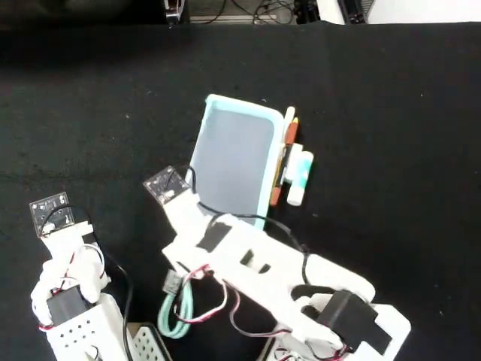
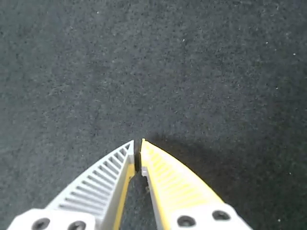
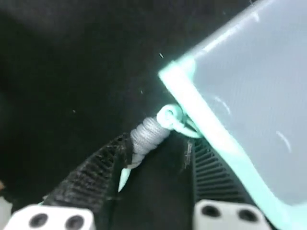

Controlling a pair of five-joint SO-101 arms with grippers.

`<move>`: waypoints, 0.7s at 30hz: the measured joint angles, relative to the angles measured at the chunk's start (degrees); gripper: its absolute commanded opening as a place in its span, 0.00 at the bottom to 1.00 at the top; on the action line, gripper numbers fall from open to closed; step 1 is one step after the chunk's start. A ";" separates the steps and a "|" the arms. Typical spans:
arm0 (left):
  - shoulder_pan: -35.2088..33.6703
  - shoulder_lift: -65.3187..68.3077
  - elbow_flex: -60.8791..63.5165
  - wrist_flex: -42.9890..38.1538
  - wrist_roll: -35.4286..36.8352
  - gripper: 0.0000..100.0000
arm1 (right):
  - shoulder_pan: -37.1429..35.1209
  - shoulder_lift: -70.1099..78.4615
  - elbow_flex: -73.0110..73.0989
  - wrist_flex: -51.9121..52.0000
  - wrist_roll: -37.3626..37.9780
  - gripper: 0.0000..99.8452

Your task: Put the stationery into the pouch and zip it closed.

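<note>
The pale blue pouch (image 1: 233,154) with teal edging lies flat in the middle of the black table. Along its right long edge lie an orange pen (image 1: 288,143) and a white glue stick (image 1: 298,177). My right arm (image 1: 255,259) comes in from the near right to the pouch's near left corner. There my right gripper (image 3: 156,143) stands open, its black fingers (image 3: 96,175) on either side of the grey-wrapped zipper pull (image 3: 146,134) and its teal ring. The pull rests against one finger. My left gripper (image 2: 139,142) is shut on nothing, low over bare cloth at the near left.
Black cloth (image 1: 391,113) covers the whole table, with free room to the right and behind the pouch. My left arm (image 1: 68,278) stands at the near left corner. Cables and equipment (image 1: 263,9) lie beyond the far edge.
</note>
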 measured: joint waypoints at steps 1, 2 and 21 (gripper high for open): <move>0.00 0.00 0.00 0.00 0.00 0.04 | 0.70 0.00 -0.62 2.11 0.00 0.05; 0.00 0.00 0.00 0.00 0.00 0.04 | 1.49 0.00 -1.05 3.60 0.00 0.03; 0.00 0.00 0.00 0.00 0.00 0.04 | 11.43 -1.32 -1.58 17.93 15.30 0.11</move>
